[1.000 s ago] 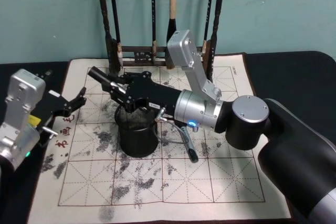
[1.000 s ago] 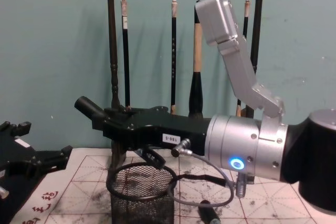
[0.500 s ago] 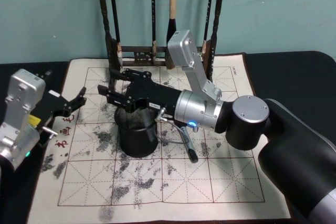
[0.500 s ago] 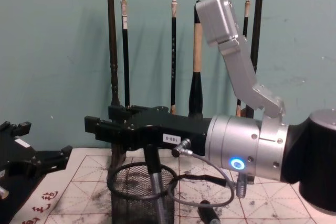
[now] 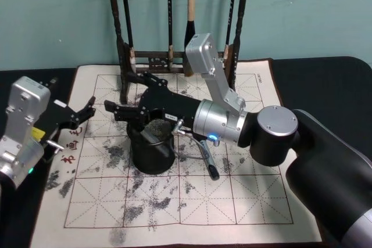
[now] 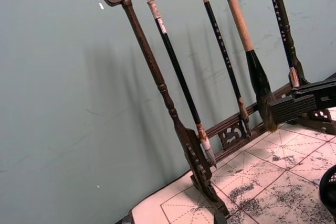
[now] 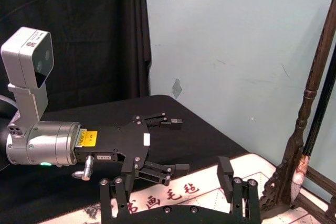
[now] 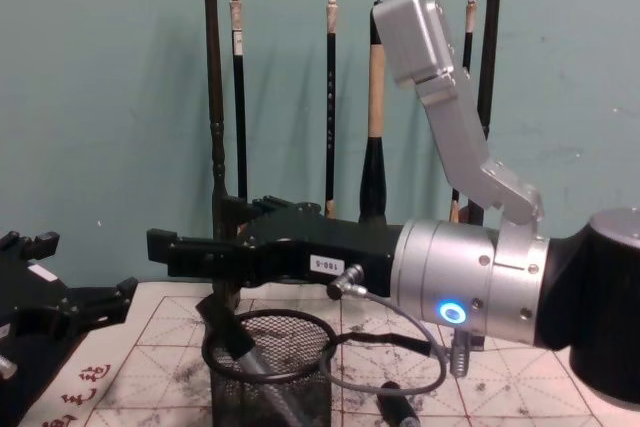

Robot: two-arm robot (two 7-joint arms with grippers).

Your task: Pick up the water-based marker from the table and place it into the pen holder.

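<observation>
The water-based marker [image 8: 243, 355] is leaning inside the pen holder [image 8: 310, 387], against its rim. The right gripper [image 8: 215, 237] is hovering just above, fingers spread, empty. It should be rising straight, clearing the rim. The left gripper [image 5: 78, 114] is idling open nearby. The mat [image 5: 232, 201] is showing red print "画毛毡".

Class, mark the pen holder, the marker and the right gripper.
pen holder [image 8: 262, 375]: chest view, front rim.
marker [image 8: 233, 335]: chest view, upper barrel.
right gripper [image 5: 123, 92]: head view, between open fingertips.
</observation>
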